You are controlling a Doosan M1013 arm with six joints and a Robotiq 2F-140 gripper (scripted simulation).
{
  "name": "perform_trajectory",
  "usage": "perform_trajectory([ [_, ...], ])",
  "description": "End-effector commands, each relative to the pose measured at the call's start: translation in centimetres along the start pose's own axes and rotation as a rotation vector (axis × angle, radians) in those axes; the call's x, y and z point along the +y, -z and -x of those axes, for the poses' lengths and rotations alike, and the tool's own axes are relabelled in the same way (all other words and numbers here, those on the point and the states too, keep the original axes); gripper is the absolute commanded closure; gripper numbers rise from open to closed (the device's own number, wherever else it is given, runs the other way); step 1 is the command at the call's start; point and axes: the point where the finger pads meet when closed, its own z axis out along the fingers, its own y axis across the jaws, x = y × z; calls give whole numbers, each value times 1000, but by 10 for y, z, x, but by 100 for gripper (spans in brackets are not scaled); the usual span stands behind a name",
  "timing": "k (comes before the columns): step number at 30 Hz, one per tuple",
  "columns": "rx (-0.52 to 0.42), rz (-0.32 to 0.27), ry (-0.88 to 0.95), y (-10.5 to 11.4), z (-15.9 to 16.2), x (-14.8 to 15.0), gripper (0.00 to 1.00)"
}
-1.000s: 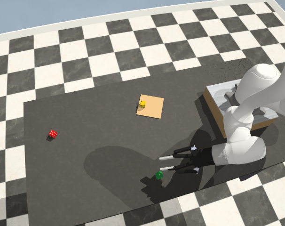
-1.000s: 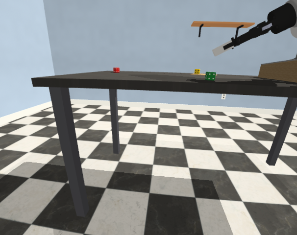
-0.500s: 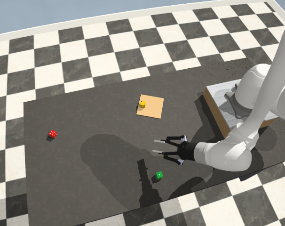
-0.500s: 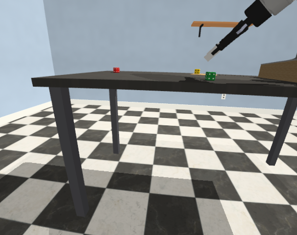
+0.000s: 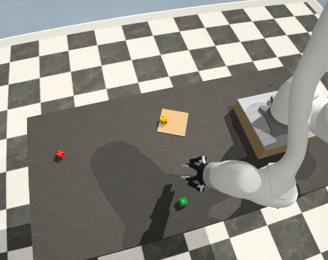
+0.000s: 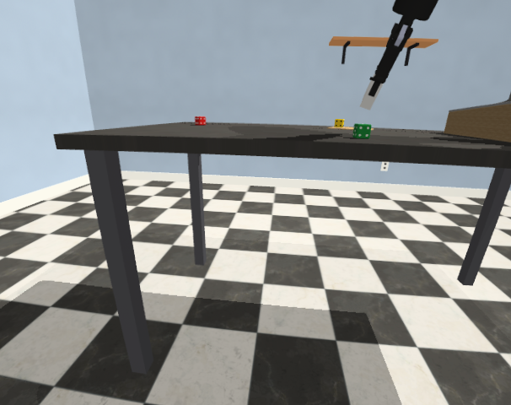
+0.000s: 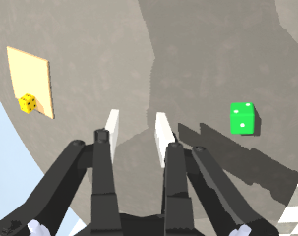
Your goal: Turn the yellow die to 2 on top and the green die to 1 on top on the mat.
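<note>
The green die (image 5: 183, 201) sits flat on the dark table near its front edge, off the mat, with a single pip on top; it also shows in the side view (image 6: 362, 131) and the wrist view (image 7: 242, 118). The yellow die (image 5: 164, 119) sits on the tan mat (image 5: 172, 122) near its left edge, and shows in the wrist view (image 7: 29, 102). The red die (image 5: 60, 154) lies far left on the table. My gripper (image 5: 183, 171) hangs well above the table, up and back from the green die. Its fingers stand a little apart with nothing between them.
The arm's wooden pedestal (image 5: 270, 125) stands at the table's right. The arm's elbow (image 5: 250, 181) hangs over the front right part of the table. A wall shelf (image 6: 382, 41) is behind the gripper in the side view.
</note>
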Motion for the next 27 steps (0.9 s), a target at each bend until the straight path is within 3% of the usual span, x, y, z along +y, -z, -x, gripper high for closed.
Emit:
perform_trajectory([
  [1, 125, 58, 38, 8, -1, 12, 65],
  [6, 239, 227, 88, 37, 13, 46, 65],
  [9, 241, 232, 89, 37, 14, 47, 65],
  [14, 284, 384, 125, 67, 36, 74, 65],
  [20, 289, 425, 134, 75, 43, 81, 65],
  [21, 289, 425, 134, 75, 43, 81, 0],
  [27, 289, 425, 134, 75, 43, 81, 0],
])
